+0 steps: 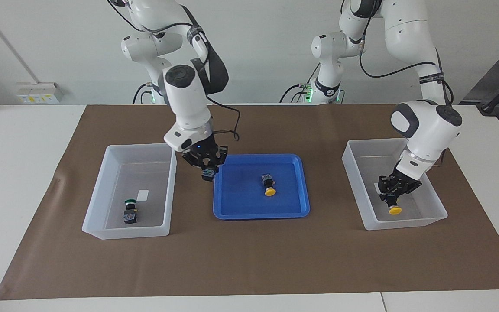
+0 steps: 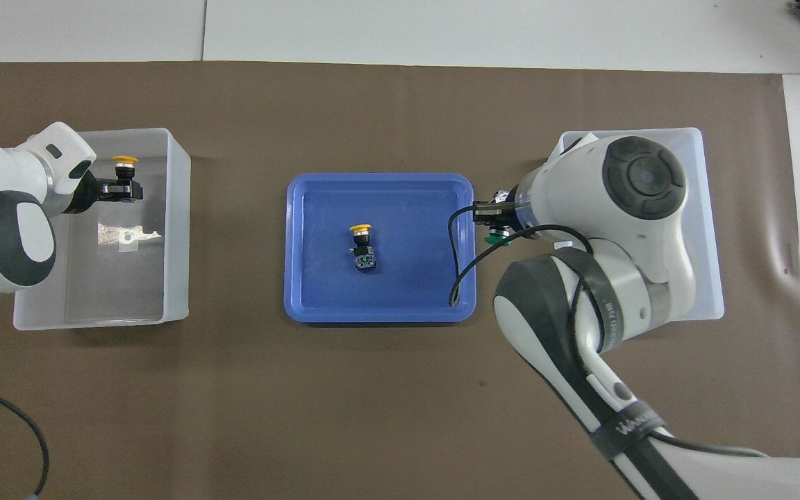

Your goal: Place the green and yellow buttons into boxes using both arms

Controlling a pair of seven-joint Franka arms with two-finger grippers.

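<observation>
My right gripper is shut on a green button, held over the blue tray's edge toward the right arm's end; its green cap shows in the overhead view. My left gripper is shut on a yellow button, held sideways low inside the box at the left arm's end, also seen from overhead. A second yellow button lies in the blue tray. A second green button lies in the box at the right arm's end; the arm hides it from overhead.
The shallow blue tray sits mid-table between the two boxes on a brown mat. Each box has a small white sticker on its floor. A black cable loops from the right arm over the tray's edge.
</observation>
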